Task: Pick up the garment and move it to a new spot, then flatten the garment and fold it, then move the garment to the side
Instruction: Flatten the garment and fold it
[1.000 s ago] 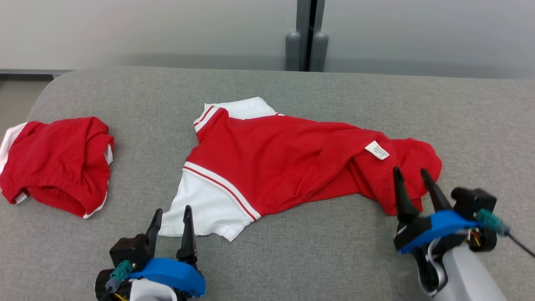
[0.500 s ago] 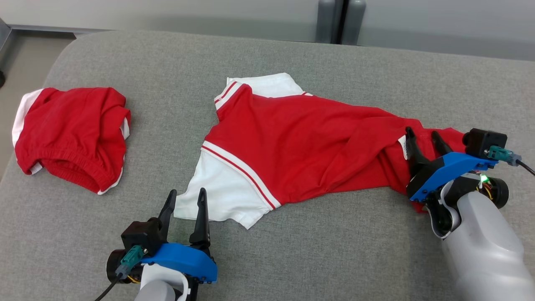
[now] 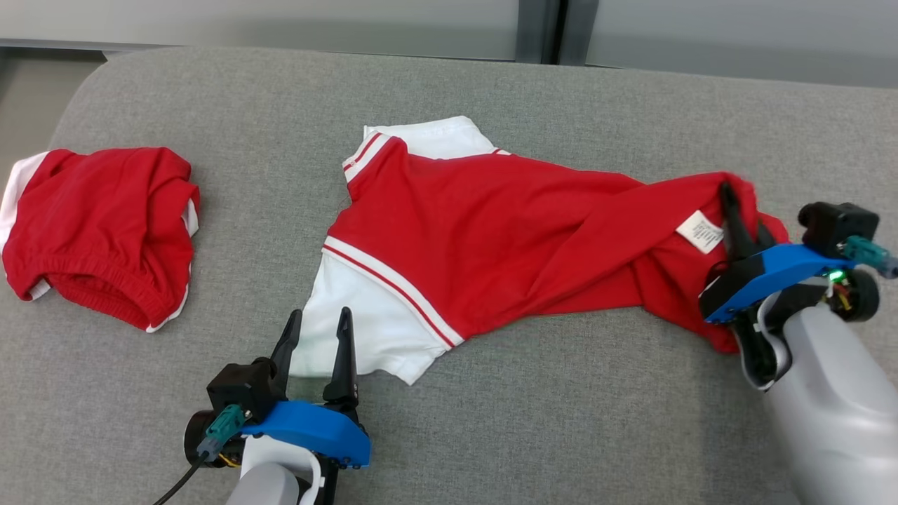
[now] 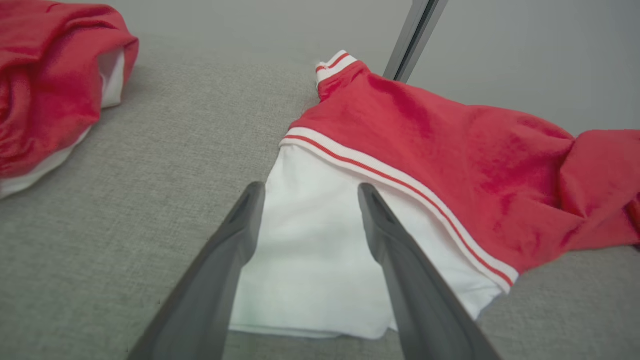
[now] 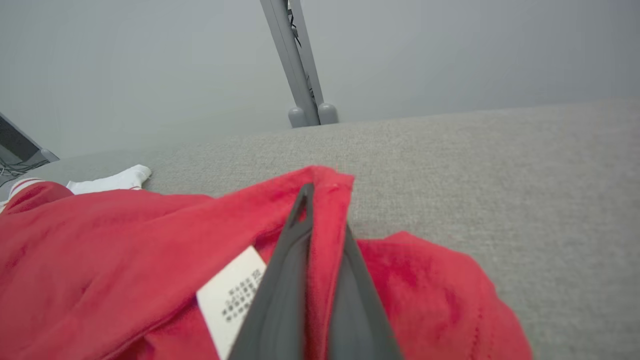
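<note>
Garment (image 3: pixel 491 238) pinched by right fingers (image 5: pixel 280 280), left fingers (image 4: pixel 220 280) apart; red shorts (image 3: pixel 98 224) lie well left.

place: likely test lab | cues: grey fabric table (image 3: pixel 561 421), plain partition panels (image 3: pixel 280 21)

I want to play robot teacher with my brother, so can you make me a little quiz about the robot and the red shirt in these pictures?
1. True or false: the left gripper is open, close to the white sleeve of the shirt.
2. What is the right gripper shut on? A: the shirt's red cloth beside the white label. B: the white sleeve. C: nothing.
3. Fill in: the red shorts lie to the robot's ____ of the shirt.
Key: 1 true; 2 A; 3 left.
</note>
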Controlling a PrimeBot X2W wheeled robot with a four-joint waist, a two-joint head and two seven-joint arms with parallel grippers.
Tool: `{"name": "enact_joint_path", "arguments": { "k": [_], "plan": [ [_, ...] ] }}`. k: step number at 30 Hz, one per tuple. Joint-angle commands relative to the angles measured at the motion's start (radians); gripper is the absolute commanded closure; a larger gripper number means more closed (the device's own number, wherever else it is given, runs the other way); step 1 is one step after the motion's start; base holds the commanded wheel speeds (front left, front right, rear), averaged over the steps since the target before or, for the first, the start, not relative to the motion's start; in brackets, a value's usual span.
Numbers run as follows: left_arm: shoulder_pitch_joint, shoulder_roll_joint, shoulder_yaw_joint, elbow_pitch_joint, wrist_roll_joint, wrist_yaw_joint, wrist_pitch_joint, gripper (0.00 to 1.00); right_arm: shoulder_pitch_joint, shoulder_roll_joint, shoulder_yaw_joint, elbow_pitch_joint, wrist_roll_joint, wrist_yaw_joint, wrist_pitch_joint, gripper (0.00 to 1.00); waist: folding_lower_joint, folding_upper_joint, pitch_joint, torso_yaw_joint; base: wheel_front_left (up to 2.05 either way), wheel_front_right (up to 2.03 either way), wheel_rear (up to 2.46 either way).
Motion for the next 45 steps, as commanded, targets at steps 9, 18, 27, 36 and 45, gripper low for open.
{"name": "enact_joint_path", "arguments": {
  "k": [9, 18, 27, 36, 45],
  "plan": [
    [0.002, 0.001, -0.029, 0.021, -0.012, -0.005, -0.003, 0.00, -0.059, -0.128, -0.002, -0.227, -0.088, 0.000, -0.020, 1.00, 0.0000, -0.0002, -0.047, -0.014, 0.00, 0.00, 0.00],
    [0.041, 0.001, -0.014, 0.051, -0.010, -0.014, -0.003, 0.00, 0.086, -0.155, 0.084, -0.402, -0.037, 0.000, -0.019, 1.00, 0.0000, -0.0002, -0.102, -0.080, 0.00, 0.00, 0.00],
    [0.053, 0.001, 0.002, 0.070, -0.005, -0.016, -0.003, 0.00, 0.444, -0.103, 0.073, -0.412, 0.078, 0.000, -0.020, 1.00, 0.0000, -0.0002, -0.134, -0.154, 0.00, 0.00, 0.00],
    [0.061, 0.001, 0.060, 0.058, 0.039, 0.004, -0.003, 0.00, 0.452, -0.040, -0.054, -0.356, -0.062, 0.000, -0.020, 0.00, 0.0000, -0.0002, -0.157, -0.184, 0.00, 0.00, 0.00],
    [0.083, 0.000, 0.118, 0.006, 0.154, 0.050, -0.003, 0.00, 0.457, 0.084, -0.149, -0.574, -0.330, 0.000, -0.020, 0.00, 0.0000, -0.0002, -0.191, -0.176, 0.00, 0.00, 0.00]
  ]
}}
